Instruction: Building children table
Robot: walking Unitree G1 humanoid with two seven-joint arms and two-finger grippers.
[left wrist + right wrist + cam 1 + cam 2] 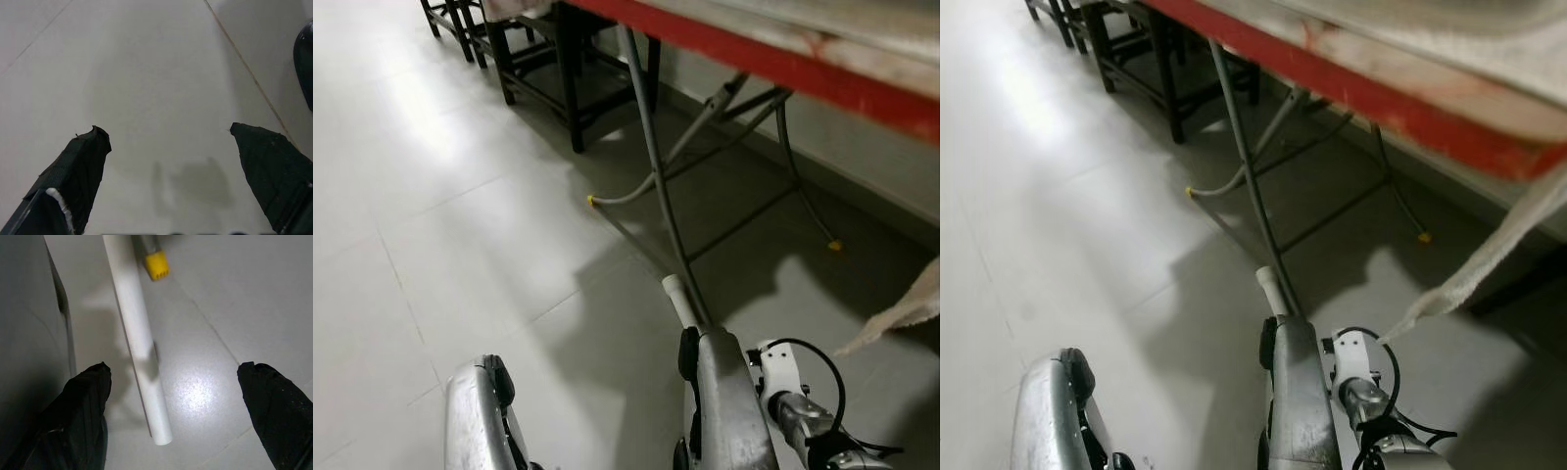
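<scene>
A white tube [139, 342], the table part, runs over the grey floor between the fingers of my right gripper [173, 366]. That gripper is open and neither finger touches the tube. In the left eye view the tube's end [675, 294] sticks out ahead of my right arm [724, 411]. Just past the tube sits a yellow foot cap [156, 265] on a grey leg. My left gripper [164, 129] is open over bare floor tiles, holding nothing. My left arm [480, 421] hangs low at the bottom left.
A folding table with a red edge [773, 64] stands ahead on the right, on grey metal legs [651, 147] with yellow feet [835, 245]. Dark wooden stools [548, 69] stand at the back left. A white cloth [1489, 255] hangs at the right. Open tiled floor [440, 225] lies to the left.
</scene>
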